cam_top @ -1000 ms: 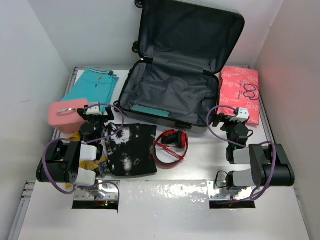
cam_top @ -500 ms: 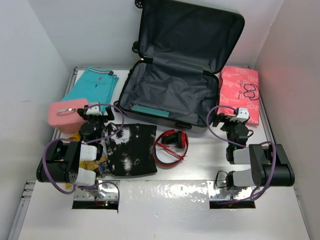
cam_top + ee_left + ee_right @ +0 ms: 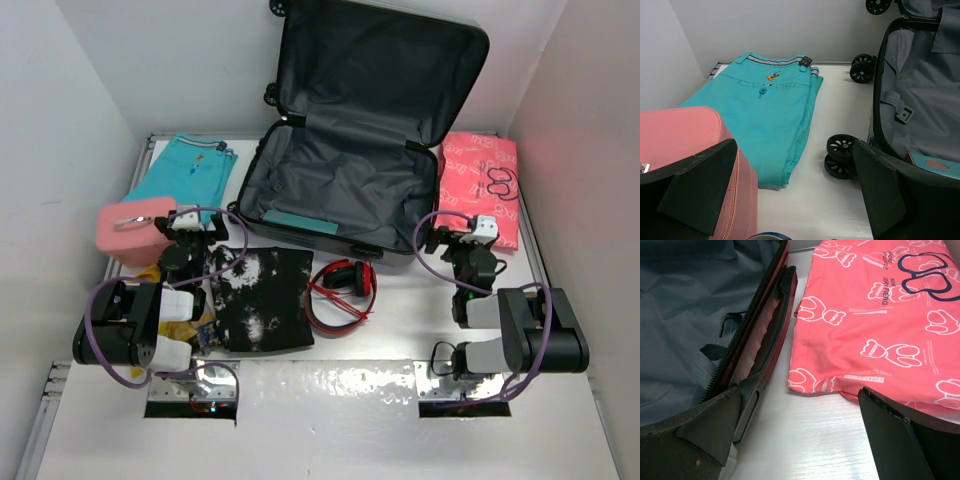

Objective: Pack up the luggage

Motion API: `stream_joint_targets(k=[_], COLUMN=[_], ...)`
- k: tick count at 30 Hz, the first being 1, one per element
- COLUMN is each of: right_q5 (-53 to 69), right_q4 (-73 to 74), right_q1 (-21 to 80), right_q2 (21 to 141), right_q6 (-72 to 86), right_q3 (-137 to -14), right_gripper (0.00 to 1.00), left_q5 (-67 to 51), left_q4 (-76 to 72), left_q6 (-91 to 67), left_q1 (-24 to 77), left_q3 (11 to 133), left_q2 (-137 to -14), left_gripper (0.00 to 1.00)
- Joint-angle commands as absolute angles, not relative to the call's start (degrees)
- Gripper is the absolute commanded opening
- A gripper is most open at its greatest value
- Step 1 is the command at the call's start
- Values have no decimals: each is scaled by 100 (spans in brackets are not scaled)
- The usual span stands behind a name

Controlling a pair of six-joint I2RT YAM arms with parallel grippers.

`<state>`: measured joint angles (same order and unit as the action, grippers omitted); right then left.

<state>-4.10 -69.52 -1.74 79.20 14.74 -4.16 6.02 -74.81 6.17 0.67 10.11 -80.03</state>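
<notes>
Top external view: the luggage (image 3: 340, 190) lies open and nearly bare, ahead-right of the left gripper (image 3: 190, 233) and ahead-left of the right gripper (image 3: 458, 238). The teal shorts (image 3: 185, 170), pink pouch (image 3: 135, 232), tie-dye shirt (image 3: 262, 298), headphones (image 3: 342, 290) and pink shirt (image 3: 480, 185) all lie outside it, so packing looks barely begun. Both grippers are spread and hold nothing; each has the luggage's rim close on its inner side, with a strip of bare table (image 3: 400, 290) ahead.

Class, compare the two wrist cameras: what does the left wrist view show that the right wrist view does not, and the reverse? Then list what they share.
Only the left wrist view shows the folded turquoise shorts, the pink pouch and the black wheels of the luggage. Only the right wrist view shows the pink printed garment, lying beside the luggage. Both views show the open luggage's grey lining and the white table.
</notes>
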Motion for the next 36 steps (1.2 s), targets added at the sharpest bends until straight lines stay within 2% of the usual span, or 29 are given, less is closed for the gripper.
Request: stream_joint_targets(k=[1, 23, 32, 34, 36], right_q5=[-352, -352, -317, -334, -526], right_q4=[-6609, -6601, -6662, -6409, -5435], right_q1=[-132, -132, -132, -132, -132], right_q2=[8025, 8033, 8007, 7482, 6528], right_q6=[1362, 1354, 1388, 1415, 1476], right_q3=[158, 158, 176, 202, 115], right_gripper=[99, 99, 99, 99, 99], left_q5=[774, 721, 853, 940, 1098], left_q4=[-7049, -6977, -6128, -5829, -5432], left_q6=[360, 387, 325, 290, 159], left_q1=[88, 88, 88, 88, 88], left_q3=[826, 862, 1099, 1247, 1405], left_q2=[-8121, -8068, -7481, -7155, -6953], left_gripper=[100, 100, 100, 100, 100])
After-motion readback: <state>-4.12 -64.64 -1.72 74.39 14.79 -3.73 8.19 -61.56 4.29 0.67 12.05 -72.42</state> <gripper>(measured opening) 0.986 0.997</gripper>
